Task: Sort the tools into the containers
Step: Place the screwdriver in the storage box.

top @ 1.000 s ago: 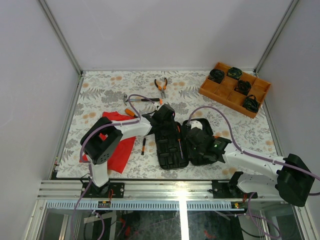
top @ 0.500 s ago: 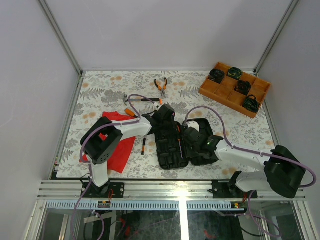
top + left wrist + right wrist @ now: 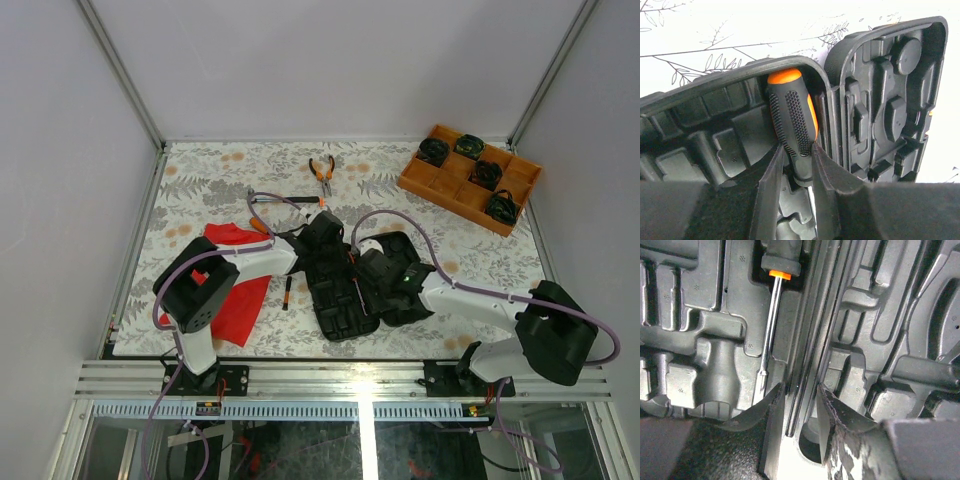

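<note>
The black case (image 3: 340,305) lies open mid-table, both halves showing moulded slots. An orange-and-black screwdriver handle (image 3: 792,120) sits at the far end of its left half, and my left gripper (image 3: 796,161) (image 3: 327,235) is part open around that handle. The steel shaft (image 3: 769,335) lies in its slot. My right gripper (image 3: 799,396) (image 3: 368,268) stands open astride the case's hinge ridge (image 3: 805,370), holding nothing. On the table lie orange-handled pliers (image 3: 321,172), a hammer (image 3: 285,199), a small orange screwdriver (image 3: 260,226) and another screwdriver (image 3: 287,291).
A red cloth (image 3: 235,290) lies left of the case, partly under the left arm. An orange compartment tray (image 3: 470,178) with black round items stands at the back right. Cables loop over both arms above the case.
My right arm has swung left across the case's right half to the hinge, and its jaws widened a little. The left gripper stays on the screwdriver handle.
</note>
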Motion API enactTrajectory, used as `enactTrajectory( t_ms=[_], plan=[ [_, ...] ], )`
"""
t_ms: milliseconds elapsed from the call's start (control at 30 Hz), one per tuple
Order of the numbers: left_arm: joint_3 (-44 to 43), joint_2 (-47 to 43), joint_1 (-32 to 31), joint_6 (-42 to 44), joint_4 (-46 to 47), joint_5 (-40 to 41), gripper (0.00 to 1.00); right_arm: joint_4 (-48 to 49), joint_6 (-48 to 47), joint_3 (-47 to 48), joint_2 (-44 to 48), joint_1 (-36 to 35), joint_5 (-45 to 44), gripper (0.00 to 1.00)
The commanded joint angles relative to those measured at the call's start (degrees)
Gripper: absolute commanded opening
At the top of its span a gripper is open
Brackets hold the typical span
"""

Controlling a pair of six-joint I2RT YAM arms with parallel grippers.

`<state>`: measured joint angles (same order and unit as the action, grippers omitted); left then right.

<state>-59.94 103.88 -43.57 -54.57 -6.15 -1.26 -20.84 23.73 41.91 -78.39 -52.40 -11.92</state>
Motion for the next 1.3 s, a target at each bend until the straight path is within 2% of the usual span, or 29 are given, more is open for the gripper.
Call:
enactTrajectory(
  t_ms=[0,67,133,300,433,600,1033,1267],
  plan=[
    [1.4,-0.1,-0.1,0.5,-3.5,2.2,0.27,-1.6,-3.4,3.0,-0.5,0.1,-3.9,0.40],
    [1.1,0.3,-0.1,0.5,-3.7,2.3,0.28,-2.2,-1.9,3.2,1.6,0.1,-4.9,0.49],
    [1.0,0.5,-0.1,0.5,-3.7,2.3,0.28,-3.3,-0.3,3.2,4.1,0.1,-6.5,0.53],
    [1.2,0.7,-0.1,0.0,-3.4,2.7,0.31,-3.9,2.7,2.0,10.4,0.1,-6.8,0.56],
    [1.7,0.7,-0.1,-0.5,-3.1,3.1,0.34,-1.4,6.1,0.2,14.1,0.1,-2.5,0.56],
    [1.9,1.2,-0.1,-1.0,-2.4,2.9,0.34,2.1,10.1,-1.8,14.2,0.1,3.3,0.51],
    [1.9,1.6,-0.1,-1.1,-2.2,3.3,0.31,2.1,11.3,-2.0,10.3,0.0,4.3,0.31],
    [2.6,1.2,-0.1,-1.5,-2.1,3.9,0.29,1.5,12.0,-1.6,9.4,0.1,4.4,0.26]
  ],
)
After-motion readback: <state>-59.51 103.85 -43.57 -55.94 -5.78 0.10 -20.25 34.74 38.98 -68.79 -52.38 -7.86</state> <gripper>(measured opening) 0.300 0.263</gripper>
